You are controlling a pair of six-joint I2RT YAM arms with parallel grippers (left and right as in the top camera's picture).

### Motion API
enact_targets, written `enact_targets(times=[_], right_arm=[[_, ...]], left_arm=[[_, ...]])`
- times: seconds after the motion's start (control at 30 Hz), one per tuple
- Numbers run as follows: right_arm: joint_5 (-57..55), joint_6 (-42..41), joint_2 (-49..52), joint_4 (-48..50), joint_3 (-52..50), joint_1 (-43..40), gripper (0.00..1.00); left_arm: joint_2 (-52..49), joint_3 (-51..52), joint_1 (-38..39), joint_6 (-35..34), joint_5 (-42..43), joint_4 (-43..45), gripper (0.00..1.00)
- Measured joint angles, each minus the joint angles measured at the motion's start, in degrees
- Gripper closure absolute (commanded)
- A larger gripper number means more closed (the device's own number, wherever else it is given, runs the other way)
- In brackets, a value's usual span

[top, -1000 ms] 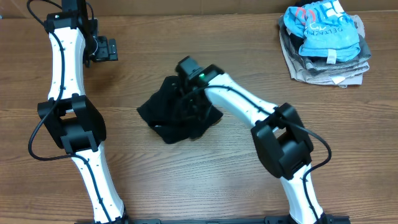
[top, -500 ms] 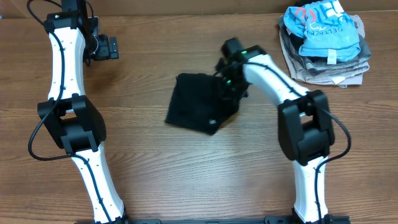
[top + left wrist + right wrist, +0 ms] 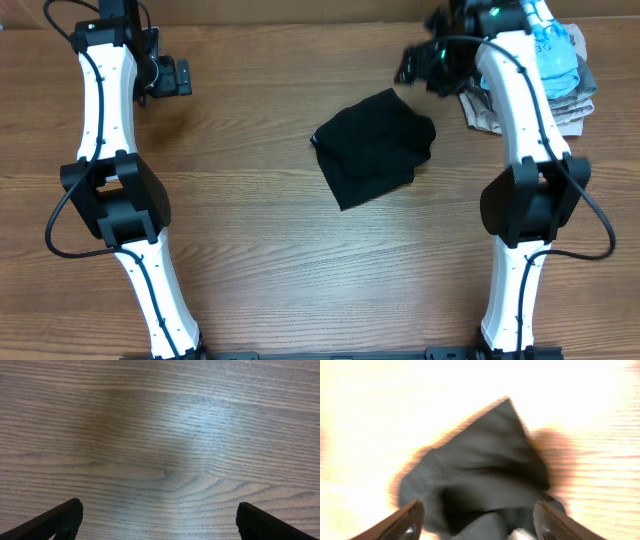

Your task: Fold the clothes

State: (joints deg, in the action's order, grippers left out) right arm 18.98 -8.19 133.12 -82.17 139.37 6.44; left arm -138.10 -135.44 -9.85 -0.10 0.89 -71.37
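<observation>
The clothes (image 3: 372, 148), a black garment, lie in a rumpled, roughly folded heap on the wooden table (image 3: 300, 250), right of the middle. My right gripper (image 3: 413, 67) hovers just beyond the heap's far right corner, apart from it in the overhead view. In the blurred right wrist view the clothes (image 3: 480, 465) fill the space below and ahead. The right gripper (image 3: 477, 510) is open there, fingers wide on either side. At the far left of the table my left gripper (image 3: 172, 78) is open. The left wrist view shows that gripper (image 3: 159, 505) over bare wood.
A pile of folded garments (image 3: 570, 95) with a light-blue printed shirt (image 3: 560, 50) on top sits at the back right corner, partly behind my right arm (image 3: 510, 110). The left arm (image 3: 100, 120) runs along the table's left side.
My right arm has swung right and towards the back, carrying the black clothes part of the way. Its jaws have opened and the clothes now lie further right on the table. The left arm has not moved.
</observation>
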Motion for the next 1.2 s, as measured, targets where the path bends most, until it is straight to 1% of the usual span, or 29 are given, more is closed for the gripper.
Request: enact_targets(times=[0.1,0.17,0.23,0.47,0.67,0.87,0.97,1.2], right_arm=[[1.0,-4.9,-1.1,-7.8,8.0,1.4,0.15],[0.2,-9.9,-2.3,-12.3,10.4,2.6,0.14],[-0.9,-14.3,-2.8,-14.5,10.6,3.4,0.14],[-6.7,-33.6,-2.8,-15.0,5.1,4.3,0.17],[-12.1,-47.1,-2.8,-14.9,-1.0,8.6,0.18],[-14.7,-55.6,-2.8,-13.9,-6.8,13.4,0.18],[-15.0,-59.0,-2.8,-11.0,-11.7,14.7,0.18],[-15.4,-62.1,-2.8,-5.7,-20.7,14.7,0.18]], left_arm=[[0.0,0.0,0.0,0.0,0.0,-0.7,0.00],[0.0,0.0,0.0,0.0,0.0,-1.0,0.00],[0.0,0.0,0.0,0.0,0.0,-1.1,0.00],[0.0,0.0,0.0,0.0,0.0,-1.5,0.00],[0.0,0.0,0.0,0.0,0.0,-1.5,0.00],[0.0,0.0,0.0,0.0,0.0,-1.5,0.00],[0.0,0.0,0.0,0.0,0.3,-1.5,0.00],[0.0,0.0,0.0,0.0,1.1,-1.4,0.00]])
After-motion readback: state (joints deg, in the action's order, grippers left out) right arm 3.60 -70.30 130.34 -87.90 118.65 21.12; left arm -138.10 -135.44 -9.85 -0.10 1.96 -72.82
